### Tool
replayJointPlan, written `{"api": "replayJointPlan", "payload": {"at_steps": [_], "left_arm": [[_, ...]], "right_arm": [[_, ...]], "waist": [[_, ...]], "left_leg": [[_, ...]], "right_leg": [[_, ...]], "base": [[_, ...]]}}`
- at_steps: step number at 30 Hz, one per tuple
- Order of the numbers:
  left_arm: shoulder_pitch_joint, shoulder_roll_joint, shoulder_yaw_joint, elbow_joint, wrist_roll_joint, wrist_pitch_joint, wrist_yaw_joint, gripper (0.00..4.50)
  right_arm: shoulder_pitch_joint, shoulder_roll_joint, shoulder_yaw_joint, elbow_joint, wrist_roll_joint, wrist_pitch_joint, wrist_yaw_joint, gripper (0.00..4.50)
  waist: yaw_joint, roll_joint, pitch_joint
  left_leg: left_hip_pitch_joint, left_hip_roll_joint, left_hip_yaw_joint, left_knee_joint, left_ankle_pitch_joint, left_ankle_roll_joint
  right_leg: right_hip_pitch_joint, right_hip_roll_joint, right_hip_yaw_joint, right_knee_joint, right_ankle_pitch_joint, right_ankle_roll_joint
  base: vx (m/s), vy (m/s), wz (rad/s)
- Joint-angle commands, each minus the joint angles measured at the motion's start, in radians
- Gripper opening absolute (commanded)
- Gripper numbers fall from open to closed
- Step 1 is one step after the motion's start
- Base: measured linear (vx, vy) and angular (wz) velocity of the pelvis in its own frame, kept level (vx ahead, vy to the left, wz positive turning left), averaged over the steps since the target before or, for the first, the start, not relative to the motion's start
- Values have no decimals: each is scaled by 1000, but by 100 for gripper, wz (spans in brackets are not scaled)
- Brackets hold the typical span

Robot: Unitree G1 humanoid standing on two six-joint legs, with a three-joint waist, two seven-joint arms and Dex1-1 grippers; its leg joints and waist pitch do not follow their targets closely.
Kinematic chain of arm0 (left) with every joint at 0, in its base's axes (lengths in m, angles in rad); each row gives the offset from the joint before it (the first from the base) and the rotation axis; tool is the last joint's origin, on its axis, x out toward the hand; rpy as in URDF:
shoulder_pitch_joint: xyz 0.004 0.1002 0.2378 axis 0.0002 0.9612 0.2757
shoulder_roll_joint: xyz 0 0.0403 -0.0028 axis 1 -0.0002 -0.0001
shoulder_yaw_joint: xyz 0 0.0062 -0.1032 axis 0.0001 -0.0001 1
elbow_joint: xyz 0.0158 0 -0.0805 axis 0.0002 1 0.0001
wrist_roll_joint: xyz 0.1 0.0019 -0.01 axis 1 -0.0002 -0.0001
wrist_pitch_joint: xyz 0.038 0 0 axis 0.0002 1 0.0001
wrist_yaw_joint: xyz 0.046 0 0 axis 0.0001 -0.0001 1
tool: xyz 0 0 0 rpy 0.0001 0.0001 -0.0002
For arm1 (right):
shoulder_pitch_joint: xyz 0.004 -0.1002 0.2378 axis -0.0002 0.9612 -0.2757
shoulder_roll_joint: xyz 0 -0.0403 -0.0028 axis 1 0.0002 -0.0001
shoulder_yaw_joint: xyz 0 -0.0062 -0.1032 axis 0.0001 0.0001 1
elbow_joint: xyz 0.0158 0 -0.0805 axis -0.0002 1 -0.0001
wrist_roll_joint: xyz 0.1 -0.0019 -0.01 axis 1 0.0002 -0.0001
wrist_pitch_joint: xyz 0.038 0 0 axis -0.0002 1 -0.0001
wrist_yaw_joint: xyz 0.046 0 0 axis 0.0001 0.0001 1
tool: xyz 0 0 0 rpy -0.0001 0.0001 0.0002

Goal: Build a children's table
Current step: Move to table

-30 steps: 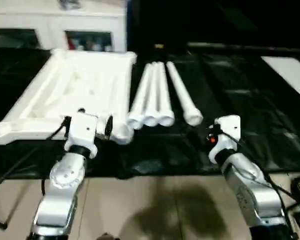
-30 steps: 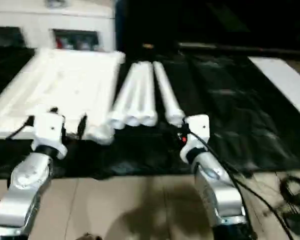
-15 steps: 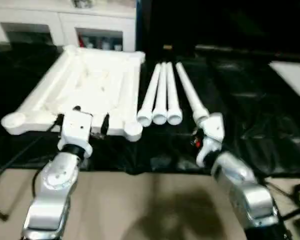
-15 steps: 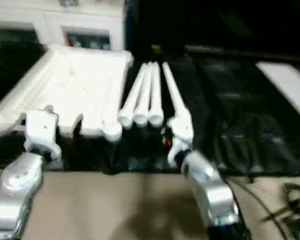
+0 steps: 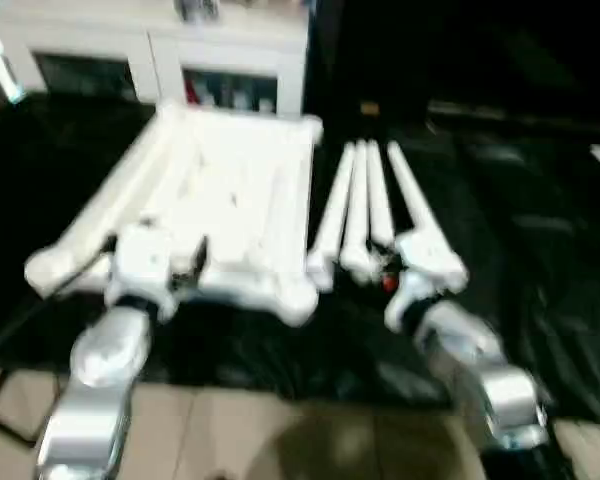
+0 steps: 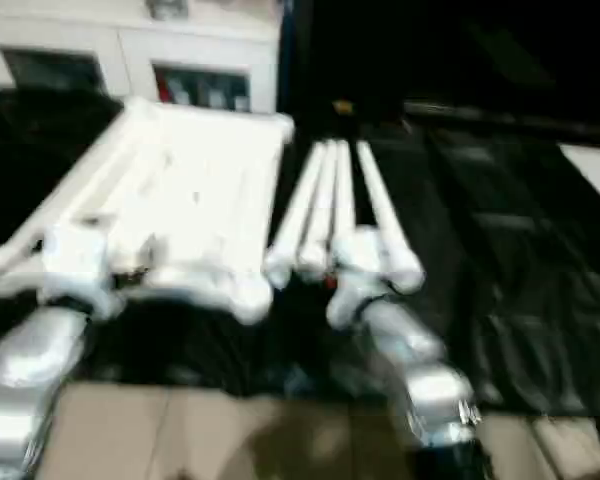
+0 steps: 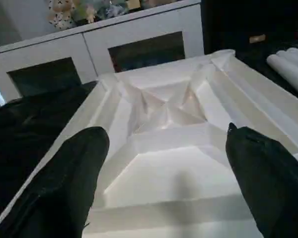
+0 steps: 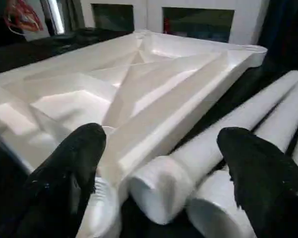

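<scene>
The children's table lies in parts on black sheeting. Its white top (image 5: pixel 230 190) rests upside down with the ribbed underside (image 7: pixel 164 114) up. Several white tube legs (image 5: pixel 365 205) lie side by side just to its right. My left gripper (image 7: pixel 164 168) stands open over the near edge of the top, holding nothing. My right gripper (image 8: pixel 159 163) is open at the legs' near ends (image 8: pixel 159 188), beside the top's near right corner socket (image 8: pixel 102 210). In the left eye view the right gripper (image 5: pixel 420 258) sits over the near end of the rightmost leg.
A white cabinet with glass doors (image 5: pixel 150 60) stands behind the top. Black sheeting (image 5: pixel 530 250) covers the ground to the right. Tan floor (image 5: pixel 280 445) runs along the front. A pale flat board (image 6: pixel 592 170) lies at the far right.
The camera has shifted. My right gripper has moved left and forward, from right of the legs to their near ends. The left gripper stays at the top's near edge.
</scene>
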Motion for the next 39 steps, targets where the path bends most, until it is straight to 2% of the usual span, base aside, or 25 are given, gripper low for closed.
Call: {"api": "replayJointPlan", "payload": {"at_steps": [1,2,3,5,7,8,9,10,11,13,14,15,16,18,19,21,22,24,25,27,28,30,31,36,39], "left_arm": [[-11,-13,-26,-6,-6,3,-12,427],[-12,-13,-26,-5,-5,3,-14,427],[-14,-13,-26,-4,-4,3,-16,427],[-16,-12,-26,-2,-4,3,-18,427],[-20,-9,-26,3,-4,2,-23,427],[-28,-3,-26,12,-4,0,-32,427],[-28,-3,-26,12,-4,0,-32,427],[-34,1,-29,19,-8,-1,-44,427],[-34,1,-29,19,-8,-1,-44,427],[-44,7,-36,28,-14,-3,-64,427],[-46,8,-38,30,-15,-4,-67,427],[-52,9,-42,35,-14,-5,-73,427],[-57,8,-45,39,-16,-4,-76,427],[-60,6,-47,41,-19,-3,-79,427],[-63,5,-51,43,-22,-3,-81,427],[-63,5,-53,45,-25,-4,-85,427],[-63,5,-53,45,-25,-4,-85,427],[-62,8,-59,48,-28,-9,-101,427],[-54,13,-65,39,-65,-3,-150,427],[-44,35,-80,26,-101,8,-221,427],[-40,44,-85,21,-116,14,-247,427],[-23,117,-125,-9,-211,54,-429,427],[-24,155,-144,-6,-221,60,-489,427],[-36,248,-188,13,-234,74,-634,427],[-64,326,-221,33,-242,80,-768,427]], "right_arm": [[8,-16,-33,-4,2,-2,-3,409],[8,-15,-36,-4,1,-1,-4,409],[7,-13,-38,-4,-1,0,-3,409],[6,-12,-40,-4,-2,0,-3,409],[2,-9,-43,-3,-4,1,-1,409],[-3,-9,-46,-1,-2,1,-3,409],[-3,-9,-46,-1,-2,1,-3,409],[-7,-11,-47,1,0,0,-5,409],[-7,-11,-47,1,0,0,-5,409],[-12,-14,-50,6,0,-2,-7,409],[-13,-13,-53,7,-1,-2,-6,409],[-16,-11,-58,9,-5,-2,-7,409],[-17,-11,-61,10,-6,-2,-8,409],[-15,-10,-63,8,-7,-2,-8,409],[-10,-8,-65,-1,-5,3,-9,409],[-4,-6,-65,-8,1,10,-8,409],[-4,-6,-65,-8,1,10,-8,409],[4,-4,-67,-19,11,17,-8,409],[9,-12,-64,-30,11,20,-2,409],[11,-28,-64,-41,18,28,14,409],[10,-36,-63,-45,20,30,25,409],[9,-104,-56,-71,43,47,126,409],[8,-143,-47,-84,52,60,181,409],[2,-233,-31,-109,72,94,306,409],[-8,-312,-12,-127,88,111,399,409]], "waist": [[-1,-18,-28],[44,-42,-13],[51,-38,-26],[61,-33,-25],[61,2,-29],[24,39,-33],[24,39,-33],[-7,51,-51],[-12,50,-49],[-13,32,-39],[11,3,-41],[27,-14,-57],[57,-2,-62],[56,16,-56],[17,65,-60],[-27,80,-69],[-28,60,-81],[-25,49,-57],[-11,-12,-54],[32,-32,-56],[51,-23,-63],[37,9,-59],[36,17,-61],[26,29,-40],[24,20,-22]], "left_leg": [[30,98,-13,-136,-297,279],[28,9,51,20,-287,152],[-19,25,25,73,-121,84],[-41,34,13,37,-68,45],[9,55,31,-54,-62,48],[76,135,-20,-146,-202,66],[76,135,-20,-146,-202,66],[160,176,-74,-160,-281,170],[166,178,-79,-157,-251,223],[140,141,-43,-135,-164,329],[47,53,33,-85,-99,295],[-8,19,46,-39,-51,270],[-62,49,30,14,19,163],[-64,64,27,-24,63,109],[43,114,-11,-116,130,144],[172,177,-98,-117,138,318],[198,212,-131,-108,208,458],[139,179,-86,-129,185,500],[75,58,13,-77,-1,353],[-1,-4,42,0,-57,250],[-30,29,12,3,51,143],[-14,51,12,-69,272,16],[-2,56,17,-67,288,18],[25,105,31,-107,-76,-30],[35,110,45,-124,-241,-39]], "right_leg": [[30,-69,67,-129,68,-25],[48,-165,156,-260,-506,-12],[112,-197,182,-268,-757,-59],[137,-163,157,-244,-638,-117],[121,-106,95,-241,-467,-203],[72,-24,23,-162,-205,-199],[72,-24,23,-162,-205,-199],[18,-29,-1,-88,-11,-205],[5,-34,-2,-79,23,-185],[18,-68,14,-111,102,-179],[120,-111,68,-174,158,-246],[188,-124,100,-192,147,-263],[229,-177,132,-221,58,-321],[218,-133,89,-211,66,-316],[139,-16,-15,-145,76,-200],[7,-6,-31,-54,-22,-128],[-37,-33,-15,-6,-48,-38],[-47,-49,5,1,31,19],[30,-88,67,-145,157,-53],[127,-164,157,-201,38,-129],[151,-188,167,-177,168,-183],[100,-75,80,-106,618,-156],[84,-65,75,-104,664,-150],[73,-76,64,-146,203,-256],[66,-82,69,-172,-92,-238]], "base": [[50,-92,6],[37,-102,5],[37,-102,5],[56,-44,-2],[69,-10,7],[73,51,8],[73,51,8],[100,45,6],[132,31,10],[122,23,10],[80,5,10],[80,5,10],[83,3,3],[105,6,-1],[122,8,-2],[157,20,-1],[134,1,1],[69,-29,-7],[46,-52,-6],[50,-72,8],[46,-79,5],[44,-68,-5],[0,0,0],[0,0,0],[-62,9,4]]}}
